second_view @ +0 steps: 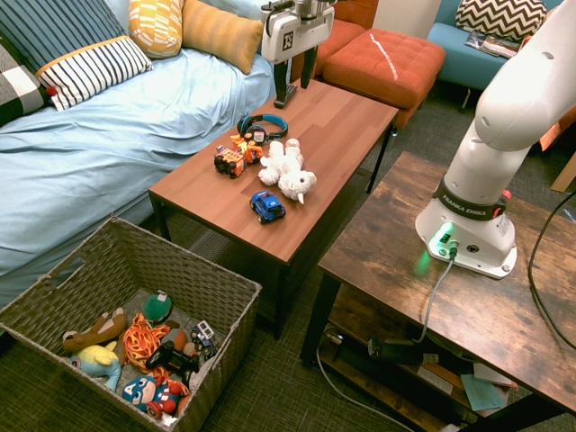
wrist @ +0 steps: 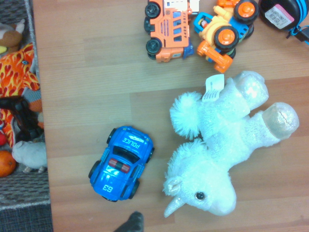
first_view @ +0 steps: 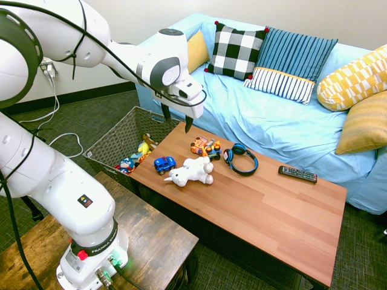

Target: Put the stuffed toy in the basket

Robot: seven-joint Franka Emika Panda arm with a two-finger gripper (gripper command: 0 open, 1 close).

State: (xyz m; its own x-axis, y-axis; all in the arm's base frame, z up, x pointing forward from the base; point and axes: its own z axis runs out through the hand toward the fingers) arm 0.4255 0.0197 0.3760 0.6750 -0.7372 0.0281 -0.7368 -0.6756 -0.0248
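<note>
The stuffed toy (first_view: 190, 171), a white fluffy animal, lies on its side on the wooden coffee table (first_view: 272, 211), near the end by the basket. The exterior view from the other side shows the stuffed toy (second_view: 286, 169) between a blue car and orange toys, and the wrist view shows the stuffed toy (wrist: 222, 140) from straight above. My gripper (first_view: 178, 123) hangs open well above the table, over the toys, with nothing between its fingers; across the room the gripper (second_view: 295, 94) shows the same. The wicker basket (first_view: 118, 140) stands on the floor at the table's end, and the basket (second_view: 108, 243) holds several toys.
A blue police car (first_view: 164, 164), orange toy vehicles (first_view: 205, 147), blue headphones (first_view: 240, 159) and a black remote (first_view: 297, 174) also lie on the table. A sofa (first_view: 272, 121) with cushions runs along the table's far side. A darker wooden table (second_view: 468, 297) bears the arm.
</note>
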